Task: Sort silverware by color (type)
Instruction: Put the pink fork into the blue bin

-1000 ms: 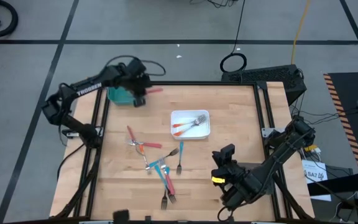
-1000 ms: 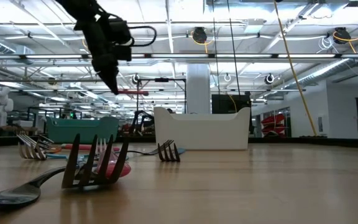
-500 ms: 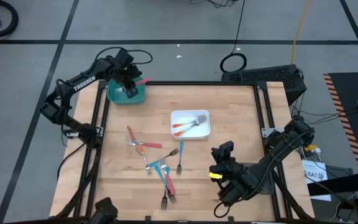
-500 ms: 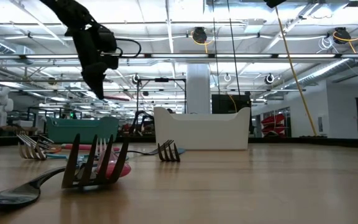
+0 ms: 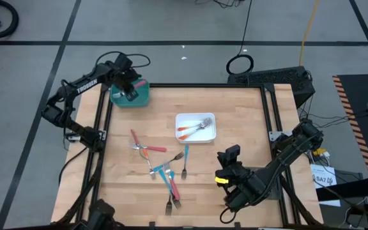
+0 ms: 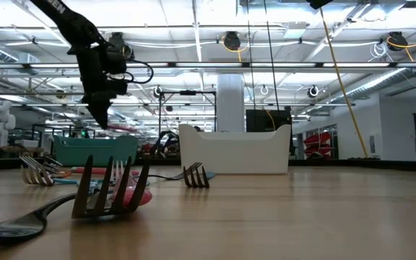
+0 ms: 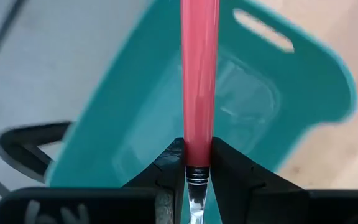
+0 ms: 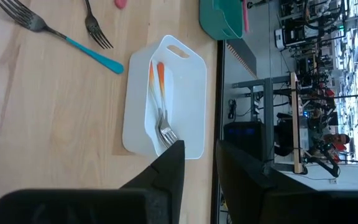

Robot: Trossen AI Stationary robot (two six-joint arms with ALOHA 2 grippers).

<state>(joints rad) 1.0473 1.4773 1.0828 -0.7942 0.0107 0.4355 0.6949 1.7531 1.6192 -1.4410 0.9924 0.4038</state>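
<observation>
My left gripper (image 5: 131,90) hangs over the teal tray (image 5: 121,99) at the table's far left corner, shut on a pink-handled fork (image 5: 140,83). In the low view the gripper (image 6: 101,118) is above the tray (image 6: 96,150), and the fork (image 6: 123,127) sticks out sideways. Several loose forks with red, orange and teal handles (image 5: 166,172) lie flat on the wood mid-table. Two orange-handled forks (image 5: 193,128) lie in the white tray (image 5: 179,118). My right gripper (image 5: 226,167) waits open over the near right part of the table. My left gripper pinches the pink fork between its two fingers (image 7: 168,163) at the base of the plastic handle (image 7: 198,152), where the metal neck (image 7: 195,186) begins. The handle (image 7: 199,62) runs on past the fingertips. The fork is lifted clear above the teal tray (image 7: 303,93).
The white tray (image 6: 237,152) stands right of the table's centre, and in the right wrist view (image 8: 185,81) with the teal tray (image 8: 219,18) beyond it. Fork heads (image 6: 110,189) lie close to the low camera. Bare wood lies along the table's far and right sides.
My left gripper has moved toward the table's left edge and down, from beside the teal tray's right side to over the tray. It has turned as it went, and the pink fork it carries has swung with it.
</observation>
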